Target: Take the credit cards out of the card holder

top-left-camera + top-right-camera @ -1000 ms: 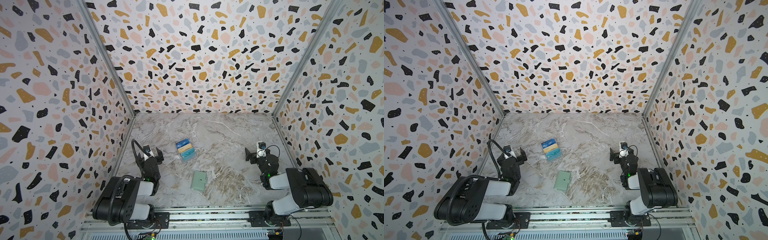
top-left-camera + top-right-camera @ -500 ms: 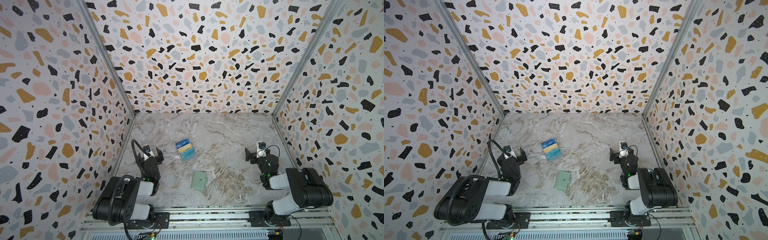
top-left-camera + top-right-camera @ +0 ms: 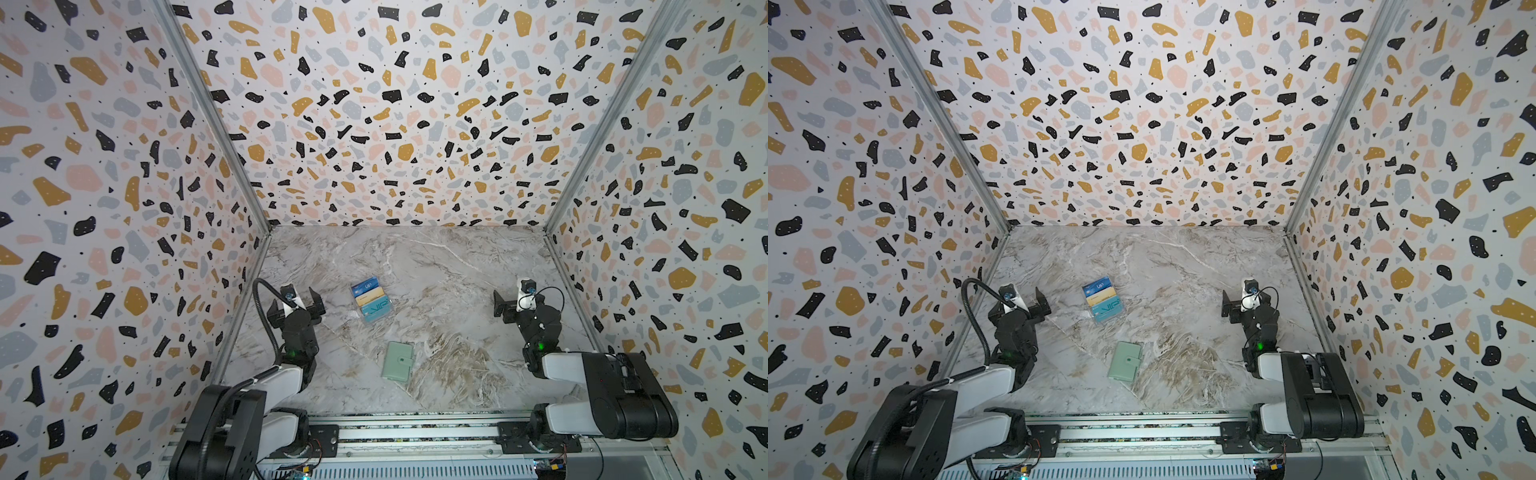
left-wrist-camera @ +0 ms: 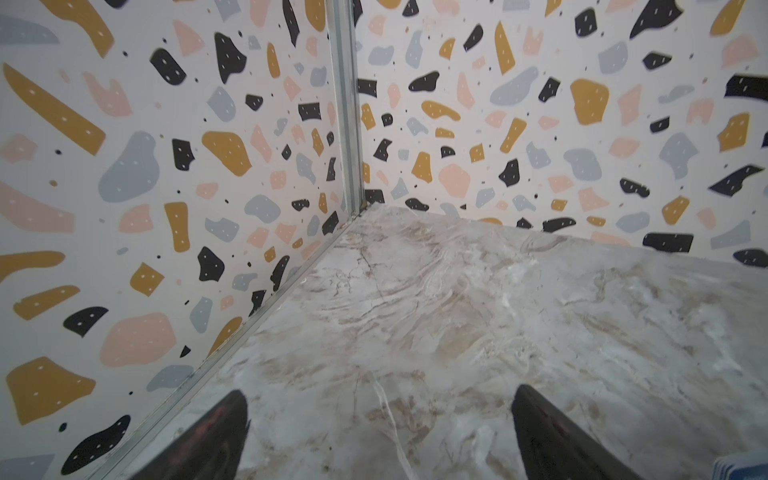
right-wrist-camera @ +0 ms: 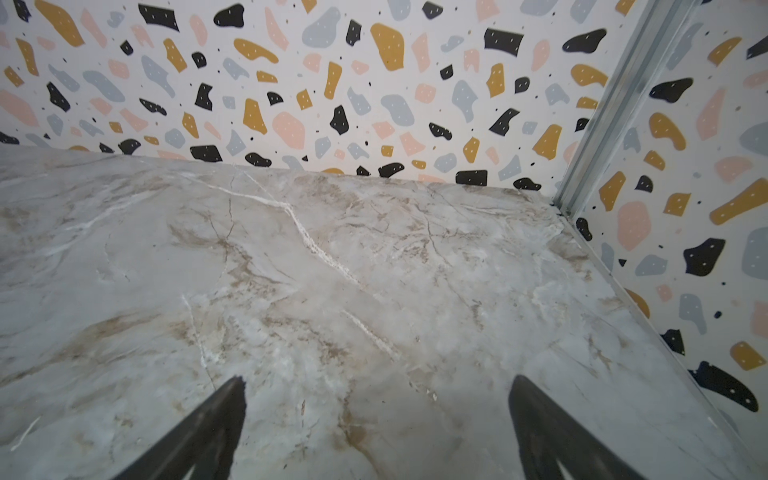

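Left gripper [image 3: 296, 305] and right gripper [image 3: 519, 305] hang empty, jaws spread wide. The closed card holder [image 3: 398, 360] lies between them, nearer their bases; the credit cards [image 3: 371, 299] stand in a clear rack [image 3: 359, 314] near the left gripper.

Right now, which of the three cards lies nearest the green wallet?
The teal VIP card, at the end facing the green wallet; the tan-gold card is mid-row, the dark blue card farthest.

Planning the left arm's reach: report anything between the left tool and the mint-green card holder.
Nothing visible: bare tabletop between the left tool and the card holder; the clear card stand sits behind that line.
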Available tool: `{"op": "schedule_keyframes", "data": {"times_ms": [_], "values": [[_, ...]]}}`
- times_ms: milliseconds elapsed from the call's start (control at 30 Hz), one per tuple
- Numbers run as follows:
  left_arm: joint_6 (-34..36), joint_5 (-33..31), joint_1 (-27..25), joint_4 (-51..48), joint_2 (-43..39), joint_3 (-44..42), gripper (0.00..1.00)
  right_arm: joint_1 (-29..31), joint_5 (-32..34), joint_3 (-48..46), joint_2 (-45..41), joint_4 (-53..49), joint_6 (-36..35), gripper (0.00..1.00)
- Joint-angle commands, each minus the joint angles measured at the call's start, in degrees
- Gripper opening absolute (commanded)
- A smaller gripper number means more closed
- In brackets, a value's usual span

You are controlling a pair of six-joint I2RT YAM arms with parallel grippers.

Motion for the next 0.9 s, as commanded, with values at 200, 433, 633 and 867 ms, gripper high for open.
{"op": "schedule_keyframes", "data": {"times_ms": [200,433,633,867], "values": [[-13.3,5.1,-0.2,-38.6,-11.4,13.0,1.00,3.7,6.0,15.6,-8.4,-35.8,9.4,0.99],[-16.7,26.0,-0.2,-55.0,-14.1,20.5,0.99,8.9,1.0,24.0,-9.9,-52.8,12.2,1.00],[-18.2,40.6,-0.2,-61.0,-13.8,21.6,0.98,12.6,-6.5,28.5,-10.0,-62.6,14.2,0.91],[-18.0,48.0,-3.1,-66.4,-12.4,20.5,0.92,16.9,-15.2,33.2,-6.3,-71.3,14.7,0.83]]}}
